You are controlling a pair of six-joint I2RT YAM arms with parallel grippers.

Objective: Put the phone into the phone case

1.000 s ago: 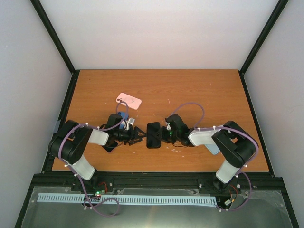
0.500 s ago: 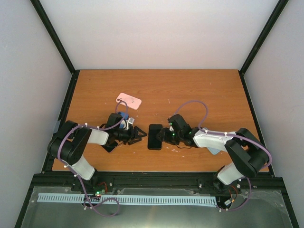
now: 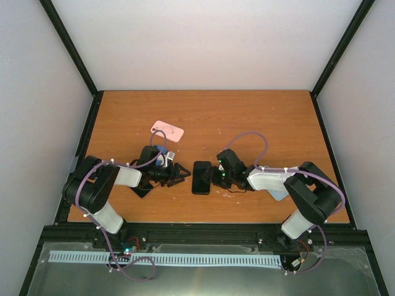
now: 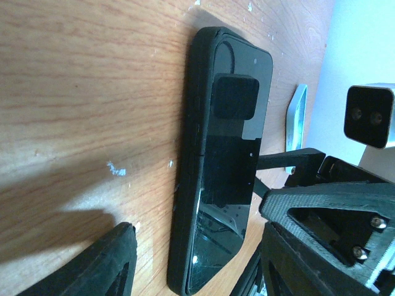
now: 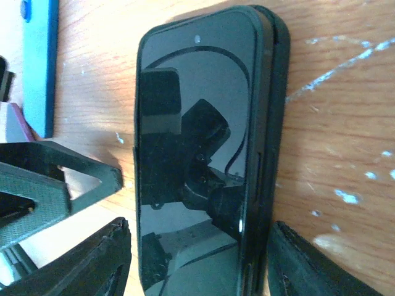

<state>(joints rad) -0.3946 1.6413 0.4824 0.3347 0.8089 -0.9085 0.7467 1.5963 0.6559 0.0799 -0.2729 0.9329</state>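
Two half-open pincers, left (image 3: 180, 174) and right (image 3: 213, 176), flanking cased phone (image 3: 201, 177), untouched.

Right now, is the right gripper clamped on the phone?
No: the right gripper stands open, its fingers apart on either side of the phone, which lies on the table.

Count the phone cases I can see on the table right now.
At least 4: a black case around the phone between the grippers, a pink case farther back left, a light blue one by the right arm, a dark one by the left arm. Others may be hidden under the arms.

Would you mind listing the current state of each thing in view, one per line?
phone: lying flat, screen up and dark, seated in a black case
pink case: lying flat, apart from both arms
light blue case: on the table, partly hidden by the right arm
dark case: on the table, partly hidden by the left arm
left gripper: open, beside the phone
right gripper: open, fingers straddling the phone
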